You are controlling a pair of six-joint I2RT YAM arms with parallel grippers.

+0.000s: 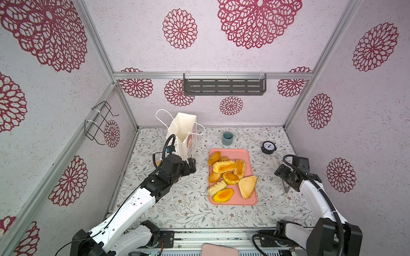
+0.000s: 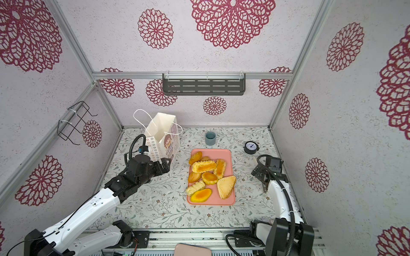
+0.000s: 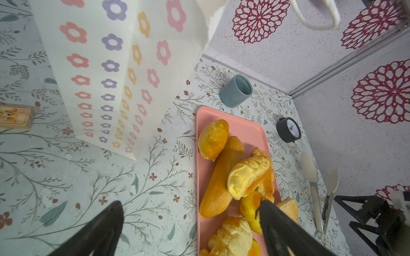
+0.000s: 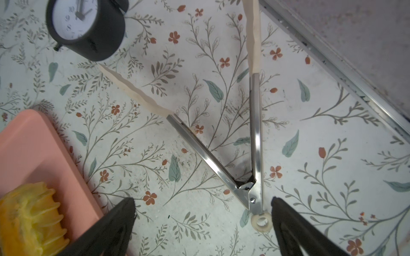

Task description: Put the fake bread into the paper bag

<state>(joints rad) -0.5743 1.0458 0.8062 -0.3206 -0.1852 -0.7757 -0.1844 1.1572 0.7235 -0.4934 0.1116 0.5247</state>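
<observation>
Pickup stage, nothing grasped yet: the left gripper (image 1: 192, 165) is wide and empty, with the paper bag (image 1: 182, 130) just behind it and the fake bread (image 1: 224, 166) beside it on the pink tray (image 1: 244, 201). The right gripper (image 4: 203, 200), also wide, hovers over the tongs (image 4: 255, 133) — next it likely needs to close on them.

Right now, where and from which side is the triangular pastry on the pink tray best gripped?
Come from above and grip the triangular pastry across its narrow near corner. It lies broad face up against the pink tray's right rim, and that corner looks free of the other pastries, with bare tray beside it.
</observation>
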